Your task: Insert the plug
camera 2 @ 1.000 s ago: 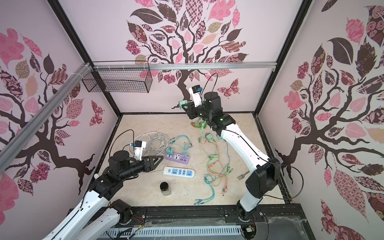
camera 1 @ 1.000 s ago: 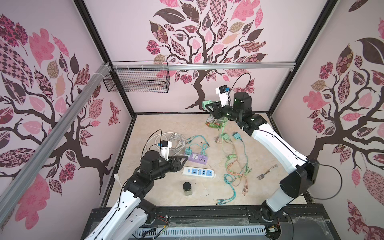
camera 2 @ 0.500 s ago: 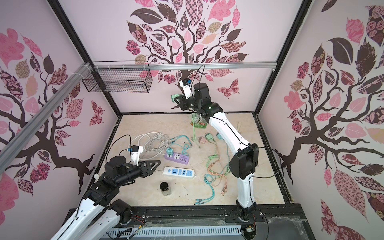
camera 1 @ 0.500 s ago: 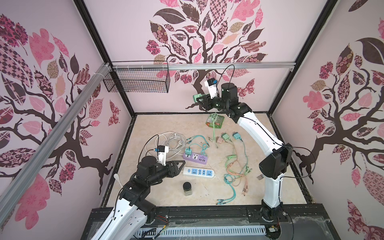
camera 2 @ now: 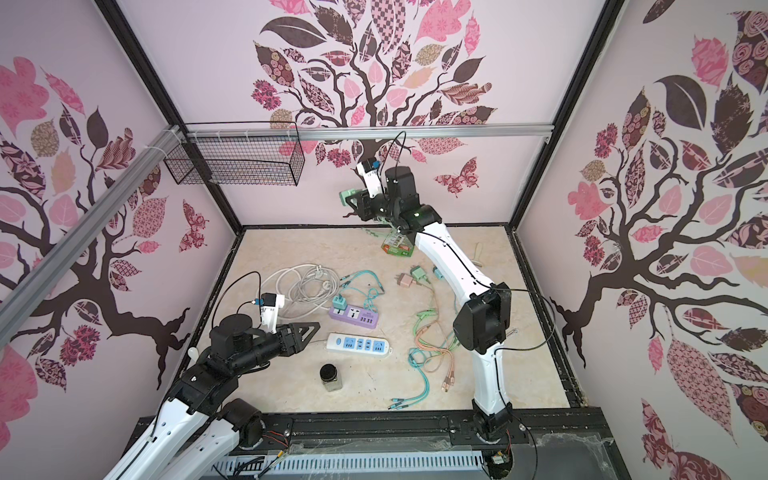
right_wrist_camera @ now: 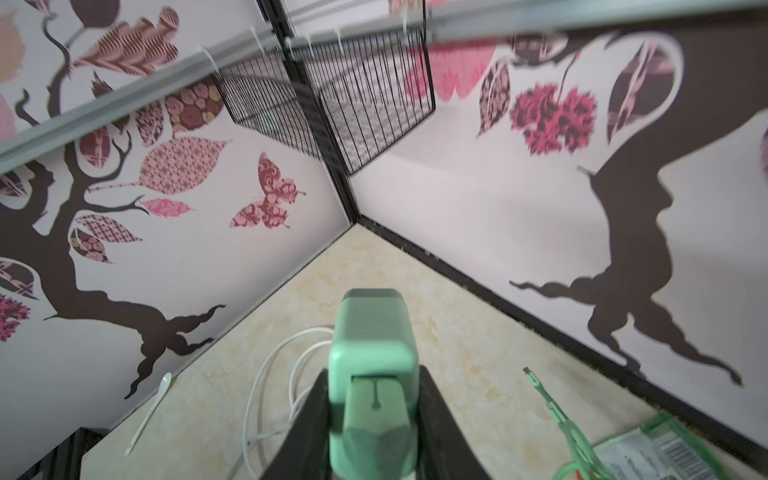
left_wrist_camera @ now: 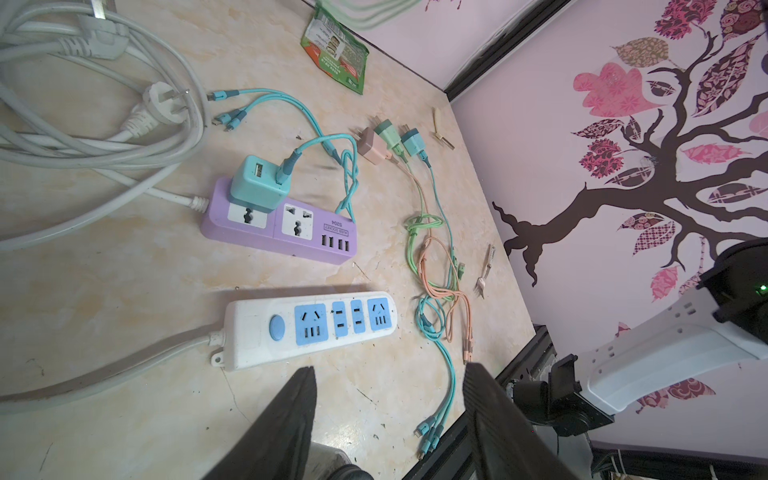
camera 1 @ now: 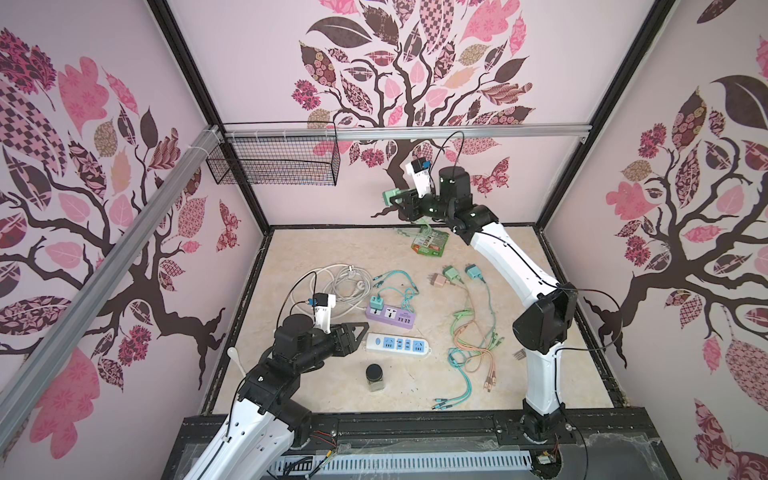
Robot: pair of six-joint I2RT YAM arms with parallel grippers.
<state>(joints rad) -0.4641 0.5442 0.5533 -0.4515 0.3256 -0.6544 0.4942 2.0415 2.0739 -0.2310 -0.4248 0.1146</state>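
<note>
My right gripper (camera 1: 400, 202) (camera 2: 356, 203) is raised high near the back wall and shut on the pale green plug (camera 1: 390, 195) (camera 2: 346, 196) (right_wrist_camera: 374, 353). Its fingers (right_wrist_camera: 432, 399) press the plug's two sides. A thin green cable (right_wrist_camera: 555, 411) hangs beside it. The white power strip (camera 1: 397, 344) (camera 2: 359, 345) (left_wrist_camera: 311, 328) with blue sockets lies on the floor. My left gripper (camera 1: 359, 330) (camera 2: 311, 328) (left_wrist_camera: 388, 368) hovers open and empty just left of its switch end. The purple power strip (camera 1: 390, 316) (left_wrist_camera: 278, 224) carries a teal charger (left_wrist_camera: 259, 183).
A dark-lidded jar (camera 1: 375, 377) stands near the front. Tangled coloured cables (camera 1: 469, 332) and three loose plugs (camera 1: 453, 276) lie right of the strips. A coiled white cord (camera 1: 340, 282), a snack packet (camera 1: 430, 241), a fork (camera 1: 518, 354) and a wall-hung wire basket (camera 1: 272, 162) are also present.
My right arm has swung the green plug leftward along the back wall, its elbow rising. My left gripper has drawn back slightly toward the front left, still open.
</note>
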